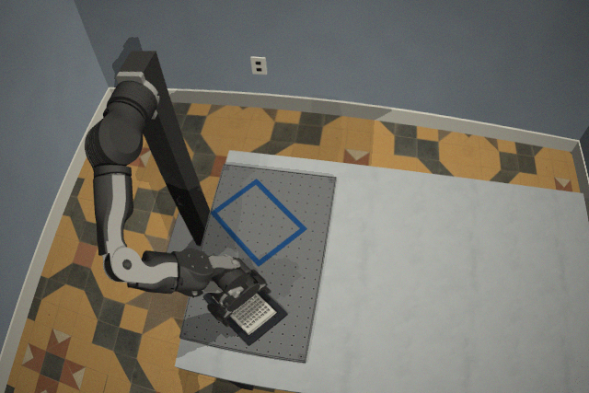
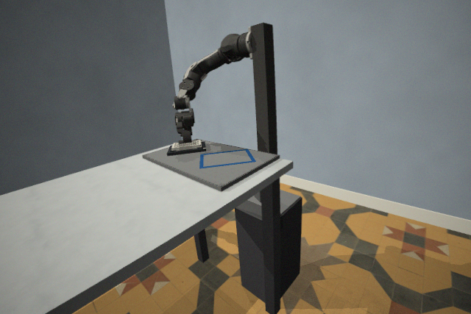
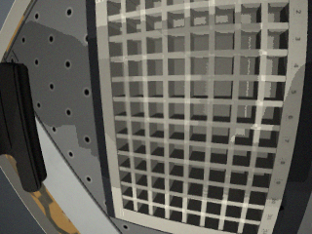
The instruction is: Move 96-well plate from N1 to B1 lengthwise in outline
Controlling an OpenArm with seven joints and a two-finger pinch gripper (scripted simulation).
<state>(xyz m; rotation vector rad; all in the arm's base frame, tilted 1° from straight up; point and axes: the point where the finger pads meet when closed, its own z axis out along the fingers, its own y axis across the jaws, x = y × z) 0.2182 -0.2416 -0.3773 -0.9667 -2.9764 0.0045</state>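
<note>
Obstacle: tall dark square mounting post (image 1: 172,156), left of frame. Open passage: perforated grey deck plate (image 1: 309,255), centre, over blue taped outline (image 1: 282,209).

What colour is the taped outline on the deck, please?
Blue; the taped outline shows best in the top view.

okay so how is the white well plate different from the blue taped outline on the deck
The 96-well plate is a raised white grid seated in the dark plate nest; the taped outline is only a flat blue border with bare deck inside. The plate looks smaller than the outline. The open gripper hangs low over the plate, while nothing is above the outline. Both are rectangles set diagonally on the perforated grey deck.
</note>
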